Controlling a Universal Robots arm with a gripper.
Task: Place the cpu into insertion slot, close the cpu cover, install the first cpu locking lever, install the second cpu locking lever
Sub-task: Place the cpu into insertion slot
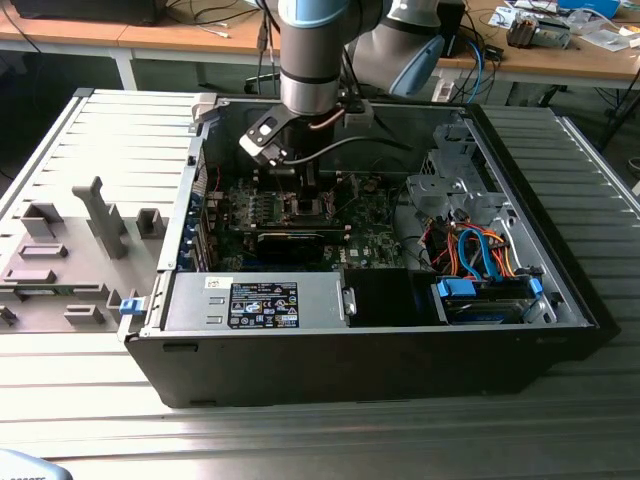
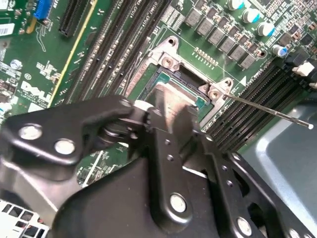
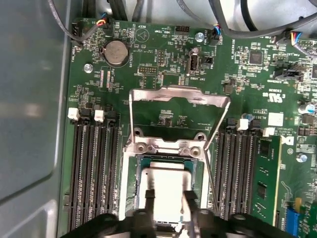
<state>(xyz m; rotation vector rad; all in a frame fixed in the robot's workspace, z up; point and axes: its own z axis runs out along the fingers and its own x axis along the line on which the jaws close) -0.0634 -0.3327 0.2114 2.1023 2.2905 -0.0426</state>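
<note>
My gripper (image 1: 306,188) reaches down into the open computer case (image 1: 560,290), over the green board. In both wrist views its black fingers (image 3: 148,201) close on two opposite edges of the cpu (image 3: 167,184), a grey-beige square chip (image 2: 166,101). The chip sits in or just over the insertion slot (image 3: 139,163), a silvery-rimmed socket (image 2: 170,53); I cannot tell whether it is fully seated. The cpu cover (image 3: 181,94), a thin metal frame, stands swung up behind the socket. A thin locking lever (image 2: 267,110) sticks out free from one corner.
Long black memory slots (image 3: 94,168) flank the socket on both sides. Cables (image 1: 480,255) and a drive bay (image 1: 485,298) fill the case at the exterior view's right. A power supply (image 1: 260,300) sits at the front. Grey fixtures (image 1: 100,215) stand on the table outside.
</note>
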